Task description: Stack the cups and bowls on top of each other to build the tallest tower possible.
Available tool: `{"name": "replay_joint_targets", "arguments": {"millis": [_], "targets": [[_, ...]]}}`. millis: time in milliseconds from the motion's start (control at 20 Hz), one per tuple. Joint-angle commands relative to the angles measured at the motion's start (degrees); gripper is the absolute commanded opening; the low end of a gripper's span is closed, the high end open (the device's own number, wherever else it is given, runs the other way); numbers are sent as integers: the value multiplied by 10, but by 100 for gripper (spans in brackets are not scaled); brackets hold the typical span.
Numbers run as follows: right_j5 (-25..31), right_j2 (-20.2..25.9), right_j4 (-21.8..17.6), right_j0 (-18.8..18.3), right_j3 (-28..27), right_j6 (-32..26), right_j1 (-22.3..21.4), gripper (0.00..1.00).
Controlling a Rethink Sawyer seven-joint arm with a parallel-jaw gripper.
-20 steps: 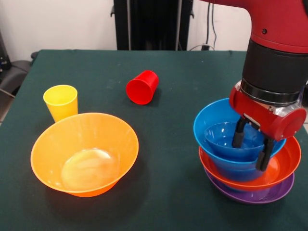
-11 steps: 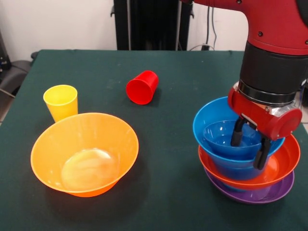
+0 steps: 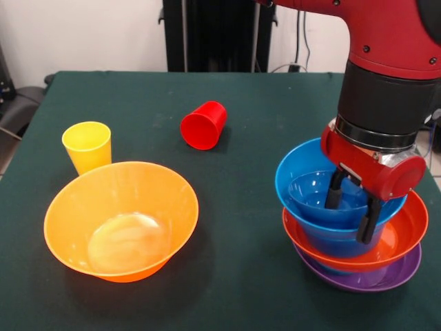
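At the right stands the tower: a purple bowl lowest, a red-orange bowl in it, then a big blue bowl holding a smaller blue bowl. My gripper comes down onto it. One finger is inside the small blue bowl, the other is outside the blue bowls' near wall, so the wall is between them. A huge orange bowl sits upright at the front left. Behind it a yellow cup stands upright. A red cup lies on its side, mouth toward the camera.
Everything rests on a dark green table. A black stand rises behind its far edge. The tower is close to the table's right edge.
My gripper has moved slightly left. The blue bowls and the red-orange bowl have shifted a little left with it. The purple bowl, both cups and the orange bowl have stayed put.
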Motion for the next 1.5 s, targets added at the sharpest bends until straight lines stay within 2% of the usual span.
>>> {"name": "replay_joint_targets", "arguments": {"millis": [50, 450, 650, 800, 1500], "targets": [[-10, 84, -30, 9, 65, 42, 9, 100], [-6, 76, -30, 10, 56, 49, 11, 100], [27, 51, -21, 10, -20, 96, 46, 100], [61, 25, -20, 12, -55, 124, 56, 100], [33, 22, -11, 21, -44, 125, 61, 100]]}}
